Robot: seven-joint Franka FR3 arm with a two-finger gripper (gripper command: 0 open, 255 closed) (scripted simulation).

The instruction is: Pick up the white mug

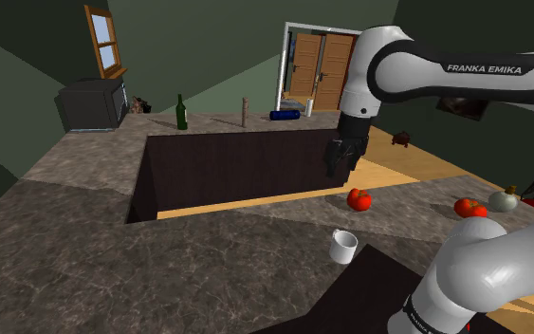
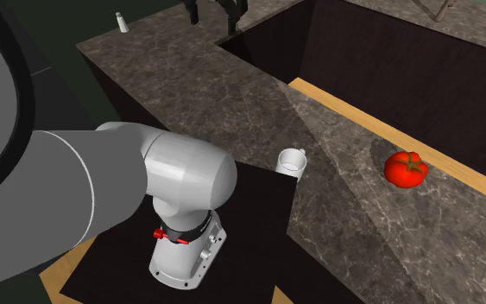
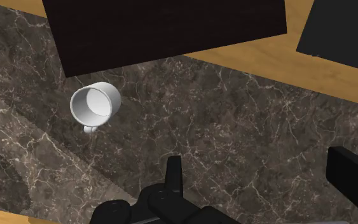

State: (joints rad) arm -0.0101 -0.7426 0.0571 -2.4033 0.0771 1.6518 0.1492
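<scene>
While gripper (image 1: 343, 159) hangs, fingers (image 3: 174, 175) apart, white mug (image 1: 342, 246) stands on counter (image 1: 208, 256); tomato (image 1: 359, 199) near.

Room was dim, w/ dark green walls (image 1: 208, 47). The doorway (image 1: 317, 71) at the back of the shoulder view was warm & orange. The worktop (image 1: 84, 247) had flat light, plus a paler stripe across it in the second exterior view. White arm (image 1: 364, 66) had a soft shine. White mug (image 1: 342, 246) threw hardly any shadow. The hollow (image 1: 236, 166) in the worktop was v. dark.
</scene>
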